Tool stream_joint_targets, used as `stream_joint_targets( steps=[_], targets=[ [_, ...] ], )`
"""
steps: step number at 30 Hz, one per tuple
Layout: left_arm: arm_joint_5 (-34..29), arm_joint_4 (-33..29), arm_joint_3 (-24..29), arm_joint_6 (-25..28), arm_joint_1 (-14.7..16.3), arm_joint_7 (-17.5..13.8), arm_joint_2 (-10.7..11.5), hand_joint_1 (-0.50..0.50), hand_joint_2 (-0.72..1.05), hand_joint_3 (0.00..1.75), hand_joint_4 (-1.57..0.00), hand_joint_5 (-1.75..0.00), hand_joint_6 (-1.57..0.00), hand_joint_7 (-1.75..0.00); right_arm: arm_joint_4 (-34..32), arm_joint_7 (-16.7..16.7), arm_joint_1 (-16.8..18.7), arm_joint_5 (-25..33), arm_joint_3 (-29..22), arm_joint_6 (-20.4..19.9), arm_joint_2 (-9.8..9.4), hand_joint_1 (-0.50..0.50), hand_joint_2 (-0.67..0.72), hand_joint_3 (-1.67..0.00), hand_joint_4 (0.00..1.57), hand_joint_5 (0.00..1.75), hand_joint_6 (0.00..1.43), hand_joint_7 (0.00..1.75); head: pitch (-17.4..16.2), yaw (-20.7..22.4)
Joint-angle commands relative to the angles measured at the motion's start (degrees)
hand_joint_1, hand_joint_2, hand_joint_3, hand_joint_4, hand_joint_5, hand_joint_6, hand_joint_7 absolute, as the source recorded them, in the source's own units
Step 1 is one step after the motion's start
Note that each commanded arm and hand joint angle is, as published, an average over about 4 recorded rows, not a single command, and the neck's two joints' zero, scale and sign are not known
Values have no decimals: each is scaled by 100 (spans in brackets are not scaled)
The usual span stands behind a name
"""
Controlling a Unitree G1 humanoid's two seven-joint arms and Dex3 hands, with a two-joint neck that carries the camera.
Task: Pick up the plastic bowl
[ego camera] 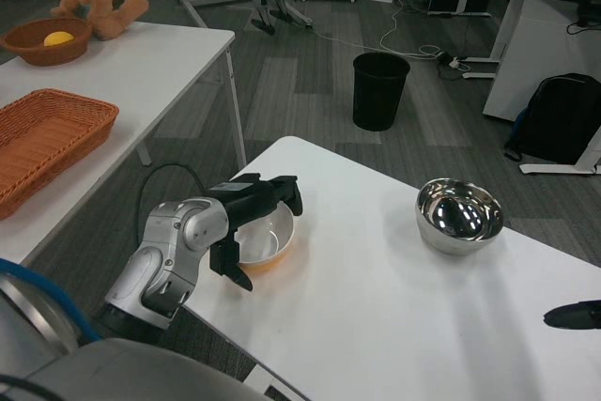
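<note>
Two bowls share the white table (pixel 376 326): the plastic bowl (pixel 268 237) under the left hand (pixel 252 218), a steel bowl (pixel 459 215) well right; grey carpeted floor (pixel 300 82) beyond

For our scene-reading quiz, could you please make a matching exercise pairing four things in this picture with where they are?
Things:
1. plastic bowl
2. metal bowl
3. wicker basket
4. black bin

Places:
A. on the floor beyond the table
B. on the side table at far left
C. at the table's left edge, under the left robot hand
D. on the table's right part, standing alone

Pairs: 1-C, 2-D, 3-B, 4-A
</note>
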Motion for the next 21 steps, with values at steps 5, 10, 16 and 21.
stream_joint_targets(
  steps=[5,10,16,21],
  targets=[
    [-107,220,-101,189,158,-189,111,-50,105,157,-131,-175,-37,-154,-153,-2,169,61,-120,-125,-11,-46,28,0,0,0,0,0,87,-66],
    [-153,-31,-162,244,-15,-192,289,-50,105,157,-133,-175,-43,-154,-160,-2,218,83,-138,-178,-11,-46,28,0,0,0,0,0,138,-129],
    [-215,-303,-292,356,-187,-198,450,-50,105,157,-135,-175,-47,-154,-169,-2,255,89,-162,-193,-3,-46,28,0,0,0,0,0,163,-181],
    [-256,-400,-439,369,-378,-225,498,-50,105,159,-136,-175,-50,-155,-167,-2,257,92,-169,-196,-16,-46,28,0,0,0,0,0,163,-253]
  ],
)
